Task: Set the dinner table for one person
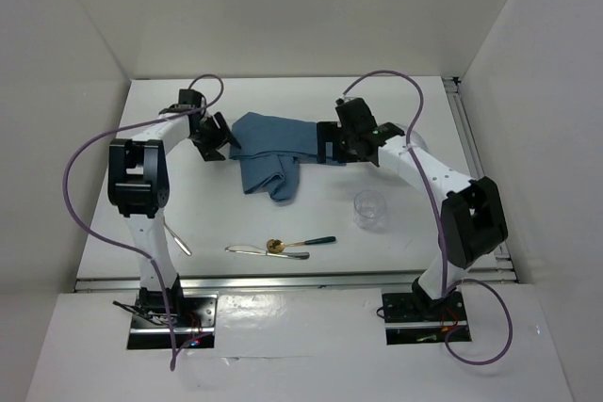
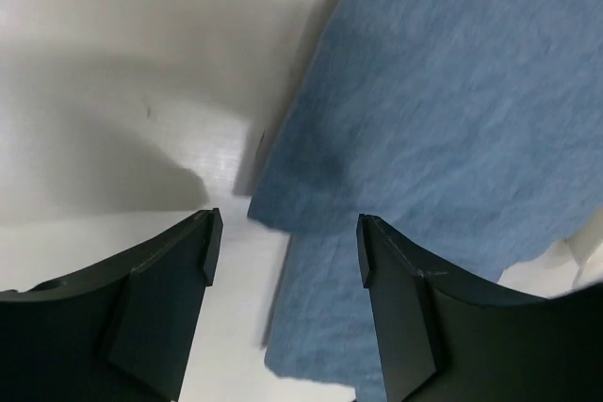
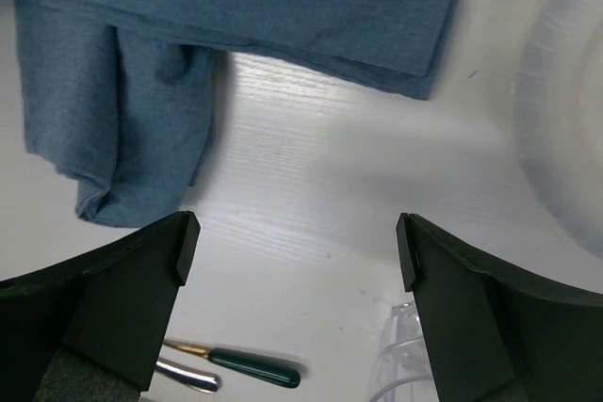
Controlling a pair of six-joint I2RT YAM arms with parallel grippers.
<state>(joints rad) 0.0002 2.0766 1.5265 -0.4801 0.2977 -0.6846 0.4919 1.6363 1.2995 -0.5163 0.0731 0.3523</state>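
The left gripper hung low and the right one higher, both with jaws spread and nothing held: the left gripper (image 2: pixel 285 237) at the left edge of the cloth (image 1: pixel 268 143), the right gripper (image 3: pixel 297 242) just off its right end, looking the wider open of the two. Everything lay on the table (image 1: pixel 311 209), a flat matte white top that ran under both arms from the near edge out to the far wall.

Nearest lay the cutlery. A thin silvery utensil (image 1: pixel 179 241), too small to name, sat beside the left arm. Right of it lay a knife (image 1: pixel 247 249) of plain metal, and touching its right end a spoon (image 1: pixel 303 242) with a gold bowl and dark green handle, both lengthwise left to right. Further right and a little farther stood a clear glass (image 1: pixel 370 210), round and upright, apart from the rest.

Beyond these lay the cloth, soft blue woven stuff, not yet flat. Its long axis ran left to right between the grippers, and a bunched fold trailed off its middle toward the near side. In the left wrist view a doubled edge sat straight ahead of the jaws, so the left arm seemed the nearer to a hold; the right faced bare table, with the cloth's corner a little ahead and to one side.

Behind the right gripper a white plate (image 3: pixel 565 110) showed only its smooth curved rim.
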